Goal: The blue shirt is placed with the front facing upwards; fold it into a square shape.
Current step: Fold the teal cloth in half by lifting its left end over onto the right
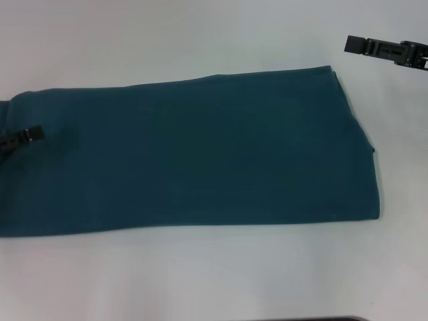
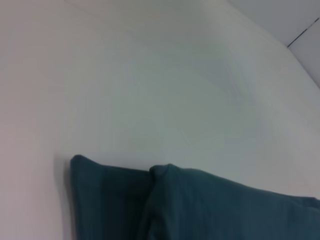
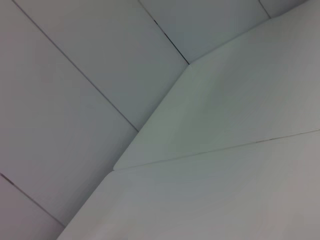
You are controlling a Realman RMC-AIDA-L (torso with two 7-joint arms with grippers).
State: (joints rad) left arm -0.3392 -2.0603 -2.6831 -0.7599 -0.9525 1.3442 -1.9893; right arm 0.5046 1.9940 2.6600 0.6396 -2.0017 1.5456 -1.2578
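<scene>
The blue shirt [image 1: 194, 154] is seen lying flat on the white worktop [image 1: 200, 281], already folded lengthwise into a long band that runs across the head view from the left edge to a folded end at the right. No sleeves, neckline or lettering are shown, so the side folds are judged to be done. A square has not yet been reached; at least one crosswise fold is judged to be left.

The left gripper [image 1: 23, 137] is found at the shirt's left end, low on the cloth. Its fingers are open, not shut on the fabric. In the left wrist view two stacked corners of the shirt [image 2: 165, 200] are shown.

The right gripper [image 1: 384, 48] is held off the cloth, above the worktop beyond the far right corner, holding nothing; its finger spread cannot be told.
</scene>
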